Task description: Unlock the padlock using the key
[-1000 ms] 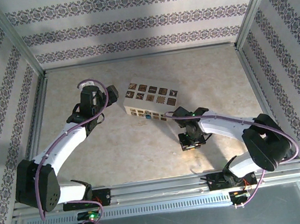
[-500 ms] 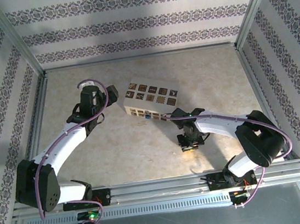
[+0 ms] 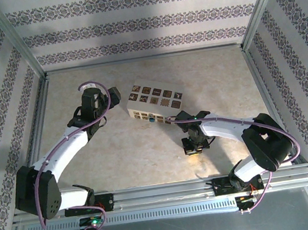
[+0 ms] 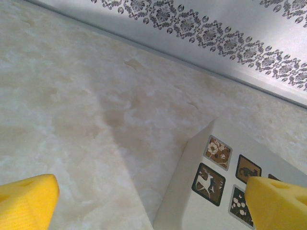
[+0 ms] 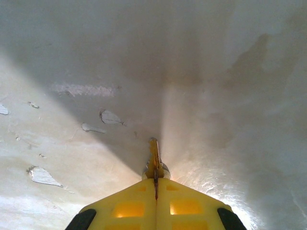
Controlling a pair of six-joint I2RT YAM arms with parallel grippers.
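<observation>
One grasp made, right fingers [image 5: 152, 189] clamping the key [image 5: 154, 160], left fingers [image 4: 26, 199] apart: you next lift it toward the padlock [image 3: 152, 120].

The table [image 4: 72, 120] is finished matt, in mottled cream; the key [image 5: 154, 158] is seen as thin glinting metal; the right gripper [image 5: 155, 183] is faced in smooth yellow plastic; the cream box [image 4: 189, 201] is surfaced smooth.

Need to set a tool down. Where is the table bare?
Bare: far right corner, between the cream tiled box and the metal side rail; near middle, between the white left arm and right gripper. Crowded: the box's near edge, by the tiny blue padlock.
</observation>
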